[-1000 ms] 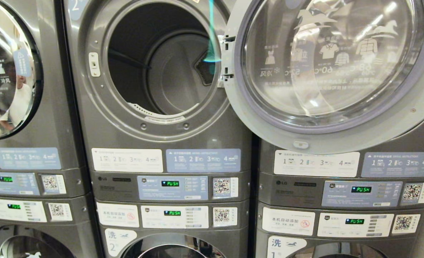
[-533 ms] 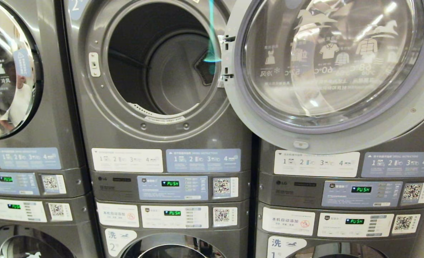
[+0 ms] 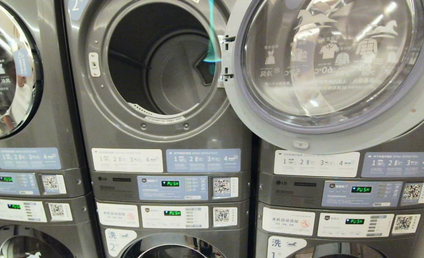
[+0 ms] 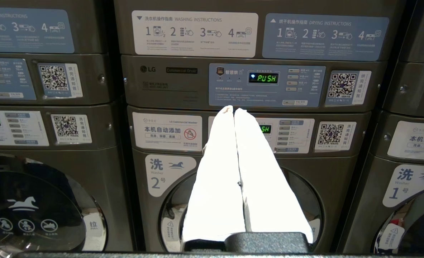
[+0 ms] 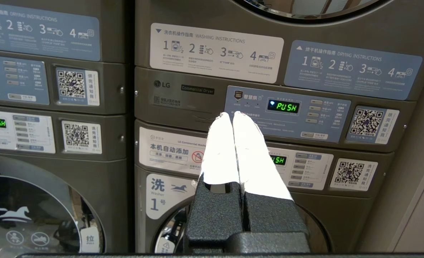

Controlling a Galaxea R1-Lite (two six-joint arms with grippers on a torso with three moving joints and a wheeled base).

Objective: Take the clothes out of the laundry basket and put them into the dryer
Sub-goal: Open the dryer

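Still at the start: dryer open, nothing loaded.
Dryer drum (image 3: 161,68) looks bare, its door (image 3: 326,68) swung out toward three o'clock. Left tool (image 4: 234,109) and right tool (image 5: 231,114) are both pinched closed and empty-handed; laundry basket and clothes are out of sight.

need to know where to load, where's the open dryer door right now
In the head view the open dryer door hangs swung out to the right of the empty drum, hinged at the drum's right edge, covering the neighbouring machine's top.
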